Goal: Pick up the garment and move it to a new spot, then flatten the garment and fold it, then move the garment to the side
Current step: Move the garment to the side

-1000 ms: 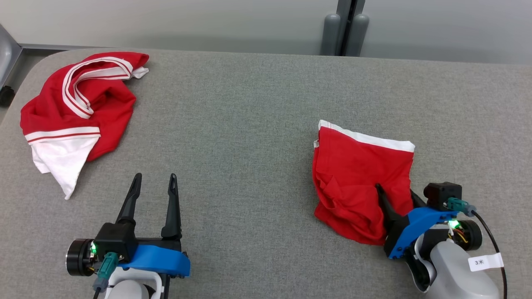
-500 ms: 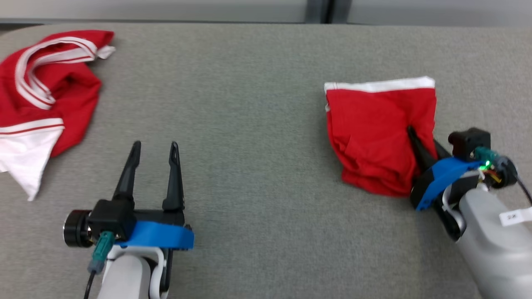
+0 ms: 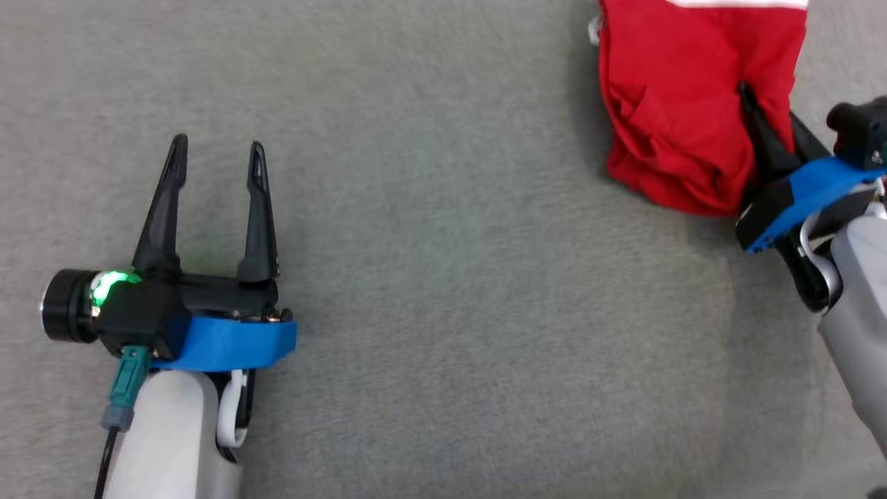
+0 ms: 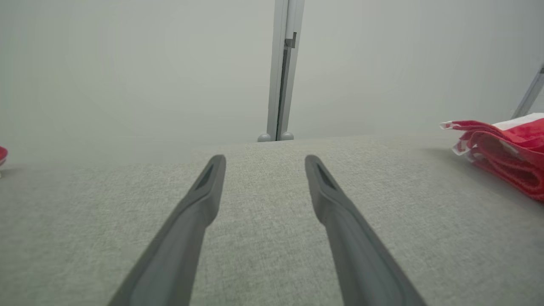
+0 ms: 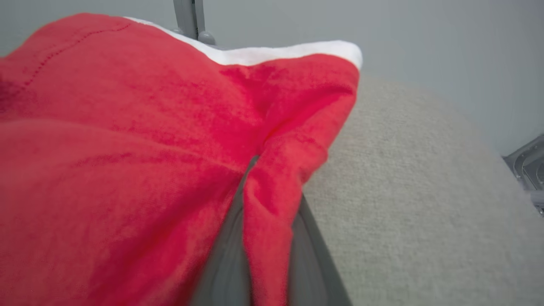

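Garment [image 3: 679, 104] soft & light, will sag; right pincer [image 3: 766, 107] grips a fold nr its edge; left pincer [image 3: 218, 142] wide.

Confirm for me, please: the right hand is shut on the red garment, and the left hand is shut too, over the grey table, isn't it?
Not quite. The left hand is open, its two fingers apart over the grey table, as the left wrist view shows. The right hand is indeed shut on the red garment.
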Available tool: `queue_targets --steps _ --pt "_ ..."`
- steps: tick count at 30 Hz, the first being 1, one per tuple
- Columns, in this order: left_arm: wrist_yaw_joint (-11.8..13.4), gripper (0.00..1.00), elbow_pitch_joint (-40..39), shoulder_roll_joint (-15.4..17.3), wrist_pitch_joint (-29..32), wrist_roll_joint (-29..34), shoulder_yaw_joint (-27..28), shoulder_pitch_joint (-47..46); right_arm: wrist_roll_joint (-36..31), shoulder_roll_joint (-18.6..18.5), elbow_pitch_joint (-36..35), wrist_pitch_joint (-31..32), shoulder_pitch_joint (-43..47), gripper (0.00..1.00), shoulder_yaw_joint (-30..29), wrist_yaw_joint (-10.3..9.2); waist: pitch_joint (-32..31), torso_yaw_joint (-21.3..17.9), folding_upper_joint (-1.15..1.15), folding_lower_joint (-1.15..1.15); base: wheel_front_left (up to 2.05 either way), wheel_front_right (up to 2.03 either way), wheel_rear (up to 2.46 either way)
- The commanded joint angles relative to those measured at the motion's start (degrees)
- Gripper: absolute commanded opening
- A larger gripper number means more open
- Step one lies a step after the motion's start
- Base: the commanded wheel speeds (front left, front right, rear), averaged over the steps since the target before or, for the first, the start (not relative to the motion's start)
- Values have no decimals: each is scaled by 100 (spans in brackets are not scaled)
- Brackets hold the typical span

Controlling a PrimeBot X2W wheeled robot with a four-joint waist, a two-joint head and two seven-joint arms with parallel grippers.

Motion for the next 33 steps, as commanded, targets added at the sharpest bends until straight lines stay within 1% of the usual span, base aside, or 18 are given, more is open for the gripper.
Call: queue_targets --steps 1,3,7,12,16,17,18,27,29,33 --pt "-4 100 -50 38 -14 27 23 -108 32 11 -34 -55 -23 0 -15 -1 -8 -93 -2 -1 0 0 0" --pt "-26 100 -104 113 -14 75 12 -137 82 40 -43 -71 75 0 -21 -1 51 -247 -2 -1 0 0 0" --pt "-48 100 -175 191 -14 138 -29 -197 108 60 -65 -107 175 0 -18 -1 106 -391 -2 -1 0 0 0" --pt "-64 100 -248 243 -14 156 -92 -276 71 -15 -96 -116 -16 0 34 -1 182 -368 -2 -1 0 0 0" --pt "-86 100 -355 316 -11 214 -142 -422 8 -221 -70 11 -463 0 319 -1 406 -305 -2 -1 0 0 0" --pt "-90 100 -402 333 6 229 -162 -463 51 -291 -62 76 -599 0 352 -1 486 -300 -2 -1 0 0 0" --pt "-88 100 -495 362 37 269 -198 -549 50 -523 2 171 -899 0 420 -1 601 -278 -2 -1 0 0 0" --pt "-100 100 -771 456 172 318 -304 -734 112 -1513 623 608 -1922 0 926 -2 918 -190 -2 -1 0 0 0" --pt "-88 100 -816 467 189 312 -319 -722 134 -1706 801 661 -2115 0 1035 -1 958 -162 -2 -1 0 0 0" --pt "-51 100 -903 501 194 288 -307 -657 223 -1961 1128 697 -2449 0 1204 -1 994 -119 -2 -1 0 0 0"
